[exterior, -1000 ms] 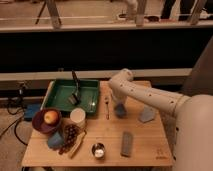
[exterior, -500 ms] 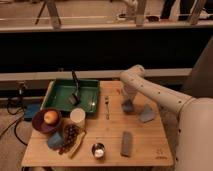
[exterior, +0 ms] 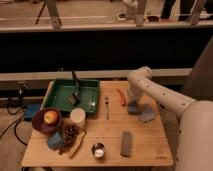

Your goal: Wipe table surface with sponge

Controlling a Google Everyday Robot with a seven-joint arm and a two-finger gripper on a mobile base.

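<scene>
**Reporter:** At the right side of the wooden table surface [exterior: 150, 142], what is your gripper [exterior: 133, 102] doing?

**Robot:** It points straight down onto the blue sponge [exterior: 133, 108], just beside the pale grey-blue flat piece [exterior: 148, 114]. I judge it sits low so the sponge presses against the planks for wiping. My grip is closed.
</scene>
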